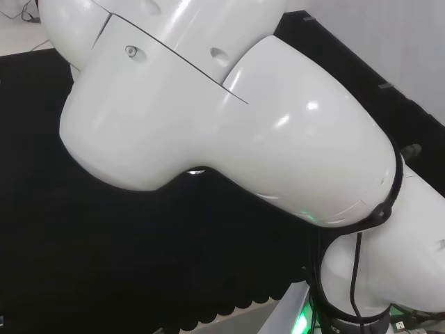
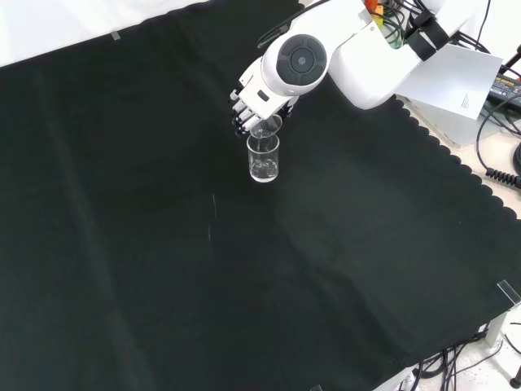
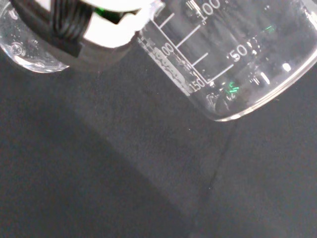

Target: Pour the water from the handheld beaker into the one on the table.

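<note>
Two clear beakers meet near the top middle of the front view: the standing beaker [image 2: 264, 158] rests upright on the black-clothed counter [image 2: 163, 244], and the handheld beaker [image 2: 266, 126] is tipped over its rim, mouth down toward it. The hand [image 2: 248, 102] has its fingers curled around that tilted beaker, just below the arm's white link [image 2: 297, 61].

2 clear beakers: 1 tilted beaker [image 2: 266, 125], 1 upright beaker [image 2: 264, 156]; 1 black cloth [image 2: 163, 244].
</note>
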